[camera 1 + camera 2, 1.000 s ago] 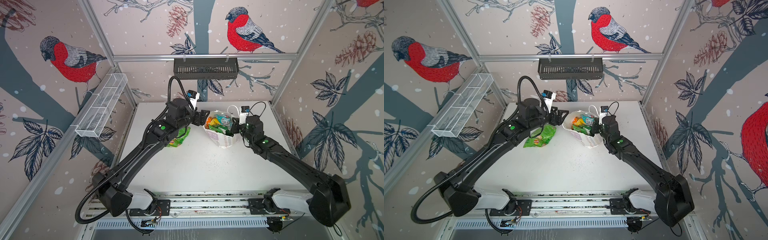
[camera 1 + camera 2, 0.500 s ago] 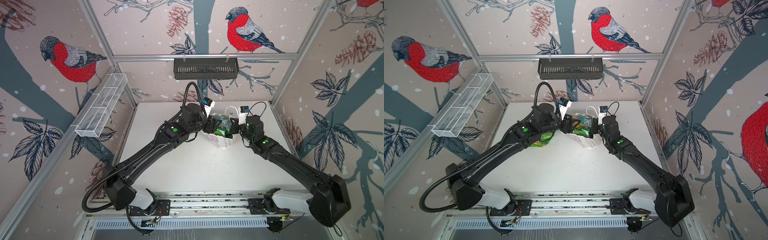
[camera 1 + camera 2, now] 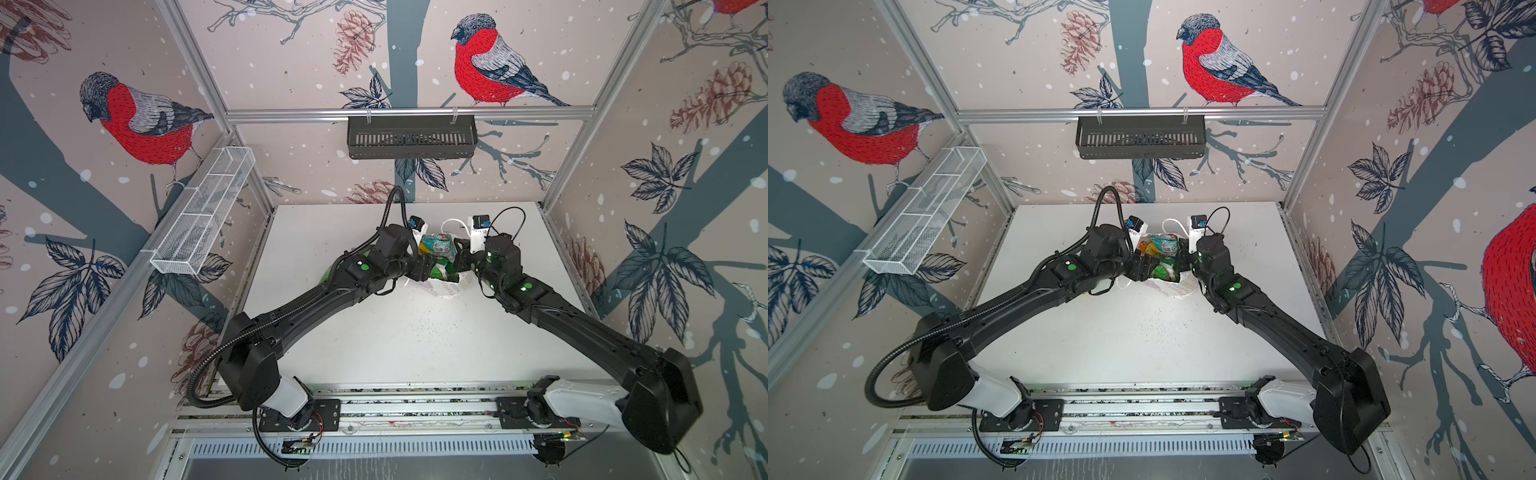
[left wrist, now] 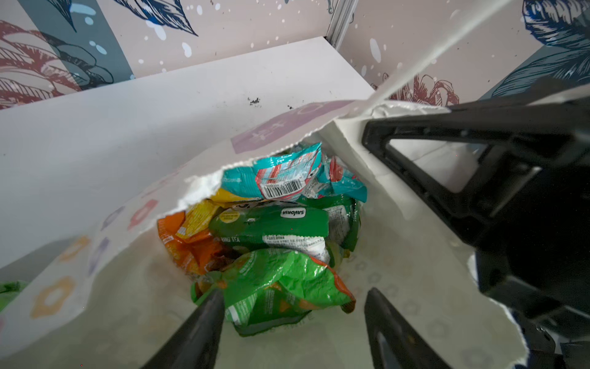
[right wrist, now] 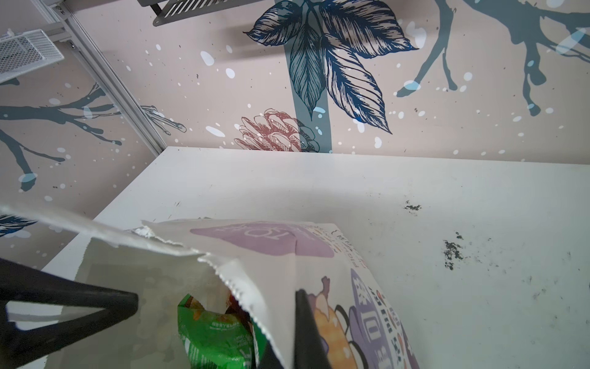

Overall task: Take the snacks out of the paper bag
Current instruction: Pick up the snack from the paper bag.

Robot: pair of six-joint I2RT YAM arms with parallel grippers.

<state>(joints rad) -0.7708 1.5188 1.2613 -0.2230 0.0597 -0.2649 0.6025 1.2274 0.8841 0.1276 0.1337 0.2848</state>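
White surface (image 3: 415, 340) is carrying a jagged white paper bag (image 4: 121, 306) of crinkly foil snacks (image 4: 274, 223); left gripper (image 4: 293, 292) gaping, right gripper (image 5: 287, 345) pinching its rim.

Left arm (image 3: 299, 303) and right arm (image 3: 582, 324) are showing black housings, white base links (image 3: 286, 395), green dot markers (image 3: 365, 267); corrugated conduit (image 3: 192, 380) is flanking the left.

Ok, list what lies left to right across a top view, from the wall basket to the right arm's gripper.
White wire mesh wall basket → left gripper, open, in the mouth of the white paper bag → right gripper, shut on the bag's rim.
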